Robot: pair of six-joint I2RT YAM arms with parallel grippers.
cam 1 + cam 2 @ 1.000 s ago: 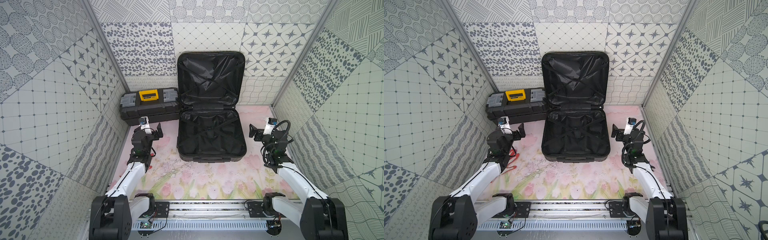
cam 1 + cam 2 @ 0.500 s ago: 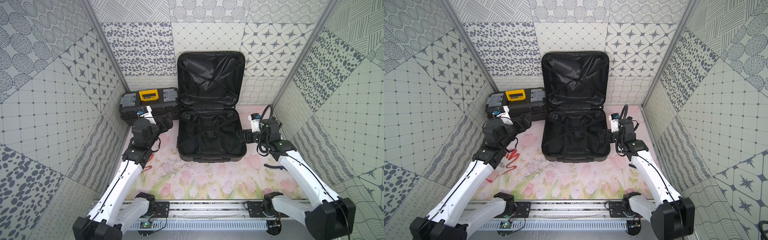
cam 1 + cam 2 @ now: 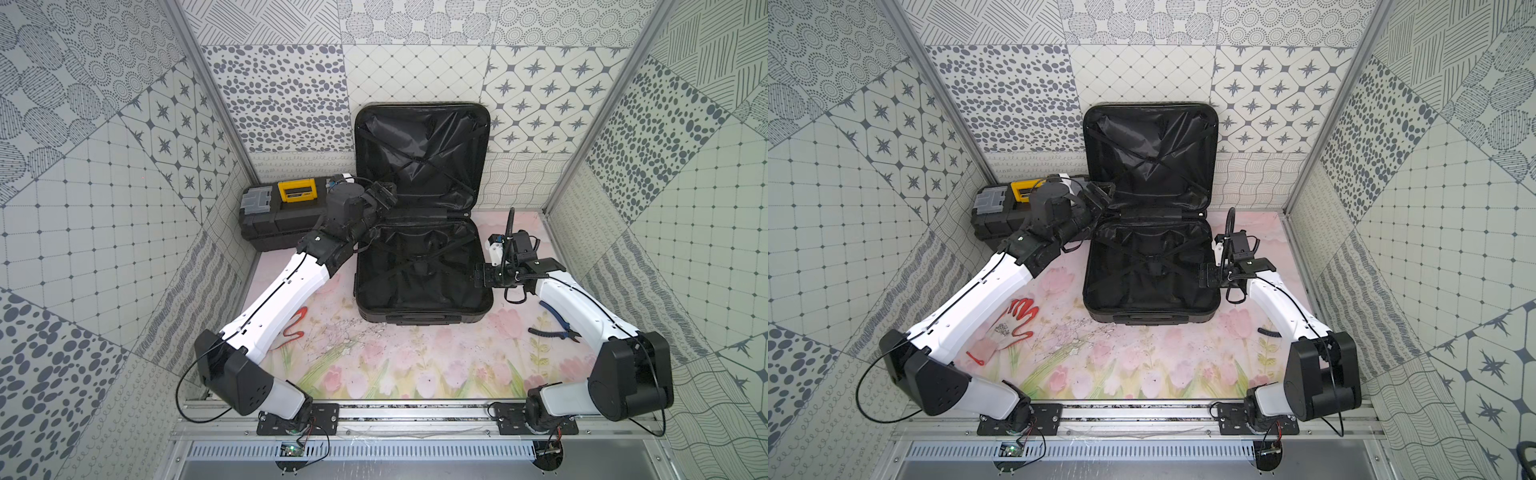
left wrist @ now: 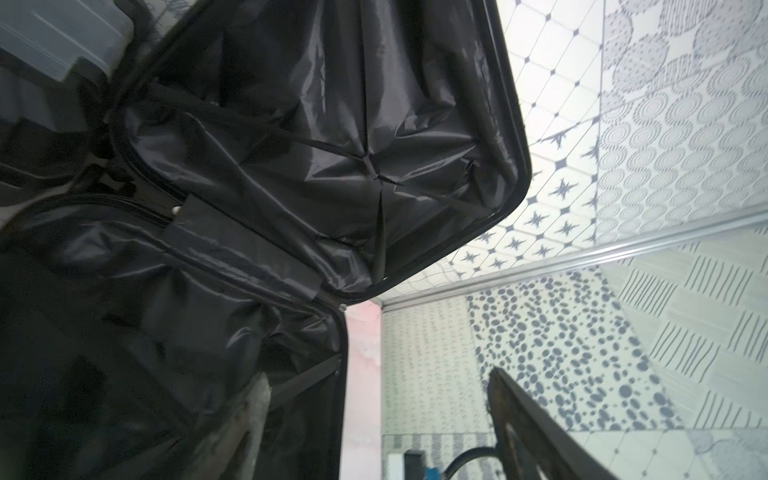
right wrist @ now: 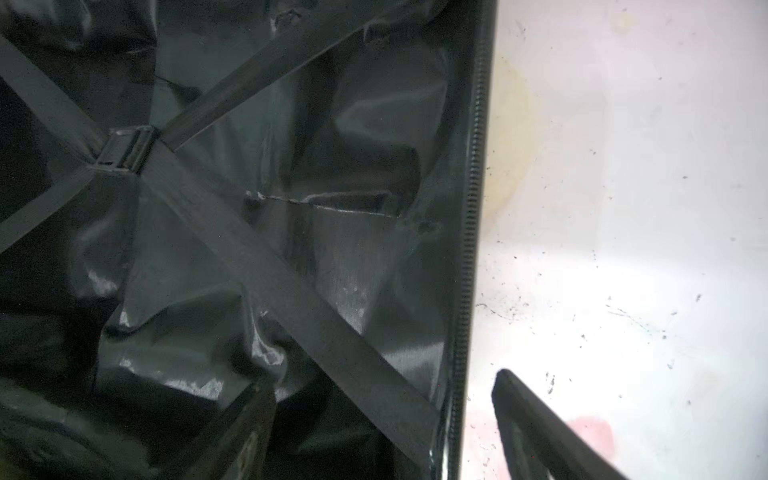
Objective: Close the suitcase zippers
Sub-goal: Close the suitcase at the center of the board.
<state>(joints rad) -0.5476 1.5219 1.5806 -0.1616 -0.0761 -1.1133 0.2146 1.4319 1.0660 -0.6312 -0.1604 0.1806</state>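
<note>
The black suitcase lies open in both top views, its lid upright against the back wall. My left gripper hovers at the left end of the hinge, open, with only lining and far wall between its fingers. My right gripper is at the right rim of the lower half. It is open and straddles the rim: one finger is outside over the mat, the other over the lining. The zippers show as a ribbed black track along that rim; no pulls are visible.
A black toolbox with a yellow handle stands left of the suitcase, just behind my left wrist. Blue-handled pliers lie under my right forearm. A red-and-white glove lies by my left forearm. Patterned walls close in on three sides.
Both arms have reached forward from the table's sides to the suitcase: the left up to the hinge corner, the right in to the right rim. Both pairs of jaws have narrowed slightly.
</note>
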